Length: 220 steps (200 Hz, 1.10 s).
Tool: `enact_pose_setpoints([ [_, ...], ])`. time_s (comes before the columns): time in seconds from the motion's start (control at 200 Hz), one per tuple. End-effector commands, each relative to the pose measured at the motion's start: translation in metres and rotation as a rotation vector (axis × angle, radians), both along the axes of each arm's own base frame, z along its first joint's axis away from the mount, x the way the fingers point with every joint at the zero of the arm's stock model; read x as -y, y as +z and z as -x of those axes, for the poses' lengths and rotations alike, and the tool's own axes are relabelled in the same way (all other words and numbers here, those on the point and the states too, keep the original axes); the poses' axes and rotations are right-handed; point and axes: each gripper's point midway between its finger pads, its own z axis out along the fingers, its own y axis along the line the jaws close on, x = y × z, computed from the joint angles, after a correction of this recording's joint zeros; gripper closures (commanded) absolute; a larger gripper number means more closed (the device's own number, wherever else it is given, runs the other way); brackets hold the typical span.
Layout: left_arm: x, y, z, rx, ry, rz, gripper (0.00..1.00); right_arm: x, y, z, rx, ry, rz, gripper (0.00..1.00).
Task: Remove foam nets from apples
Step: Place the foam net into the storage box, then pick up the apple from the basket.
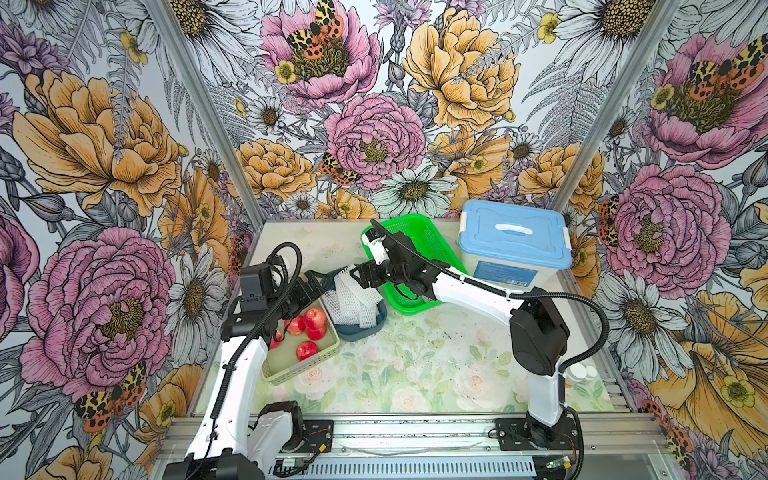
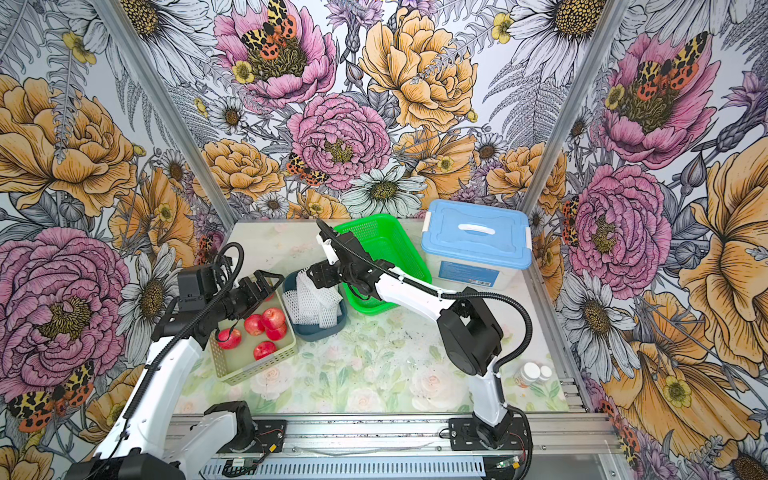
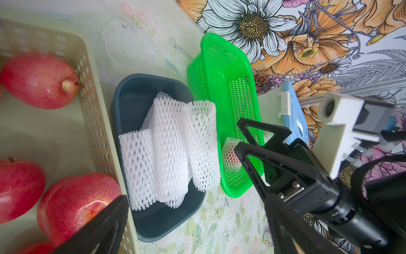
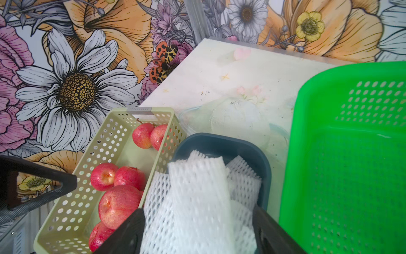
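Overhead, the right gripper (image 4: 197,212) hangs above the dark blue tub (image 1: 362,333). Its jaws are spread wide, and the foam nets (image 1: 353,300) lie heaped loose in the tub between and below them, none pinched. The left gripper (image 2: 261,284), jaws likewise apart and holding nothing, sits over the far end of the beige perforated basket (image 1: 305,366), where the bare apples (image 1: 314,319) lie; its arm covers some of them in both top views. Beside the tub stands the green mesh basket (image 1: 415,232). The right arm crosses it and hides the one netted apple (image 3: 229,154) inside, which only the left wrist view shows. A blue-lidded storage box (image 1: 515,232) occupies the far right of the table (image 1: 415,365), with small white bottles (image 1: 579,374) at the table's near right corner.
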Motion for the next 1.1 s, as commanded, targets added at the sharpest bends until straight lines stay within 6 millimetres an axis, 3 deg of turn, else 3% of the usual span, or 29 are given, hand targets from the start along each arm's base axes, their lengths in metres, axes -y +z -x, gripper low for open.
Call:
enact_pose_setpoints([
  [0.0,0.005,0.02,-0.001,0.072,-0.03,0.003,0.01,0.049,0.005,-0.027,0.003,-0.134,0.013,0.02],
  [0.235,0.01,0.023,0.004,0.088,-0.056,0.017,0.01,0.155,-0.059,-0.056,-0.163,-0.338,0.152,0.0],
  [0.43,0.008,0.028,0.007,0.11,-0.043,0.005,0.01,0.191,-0.091,-0.046,-0.246,-0.381,0.348,0.0],
  [0.676,0.009,0.02,0.005,0.084,-0.045,0.012,0.01,0.2,-0.117,-0.029,-0.287,-0.368,0.515,0.0],
  [0.861,0.01,0.022,0.006,0.085,-0.046,0.019,0.01,0.197,-0.132,-0.029,-0.309,-0.341,0.565,0.01],
  [1.096,0.012,0.018,0.004,0.053,-0.048,0.046,0.01,0.188,-0.13,-0.03,-0.309,-0.303,0.564,0.14],
])
